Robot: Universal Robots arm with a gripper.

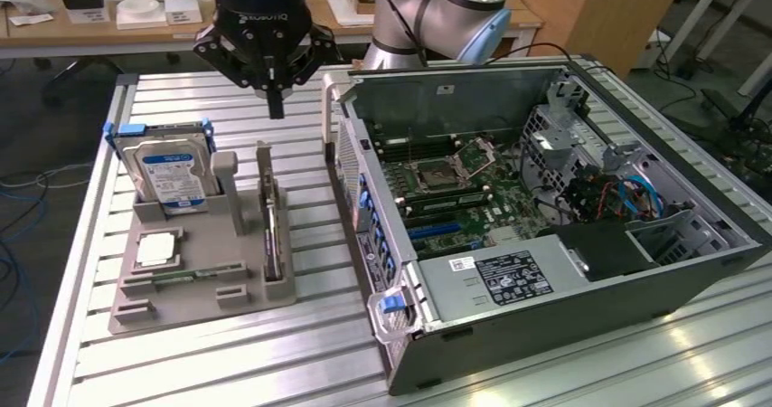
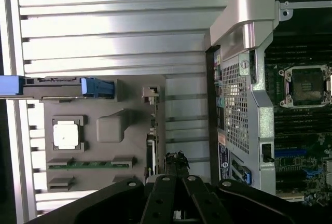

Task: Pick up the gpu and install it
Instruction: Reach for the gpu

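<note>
Presently approach stage, nothing grasped: fingers clenched shut and empty, hovering above the worktop; gpu stands on edge in the grey holder below them, slightly aside; pickup likely needs them parted, straddling its top edge.

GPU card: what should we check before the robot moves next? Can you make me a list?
1. Is the end effector empty: ok, it holds nothing.
2. Is the end effector open enough to grab: not ok, it is shut.
3. Is the gpu standing on edge in the grey holder: ok.
4. Is the end effector touching the gpu: not ok, it hangs above the table, apart from the card.
5. Is the computer case open: ok, the motherboard shows.
6. Is the card's slot on the motherboard free: cannot tell.
</note>
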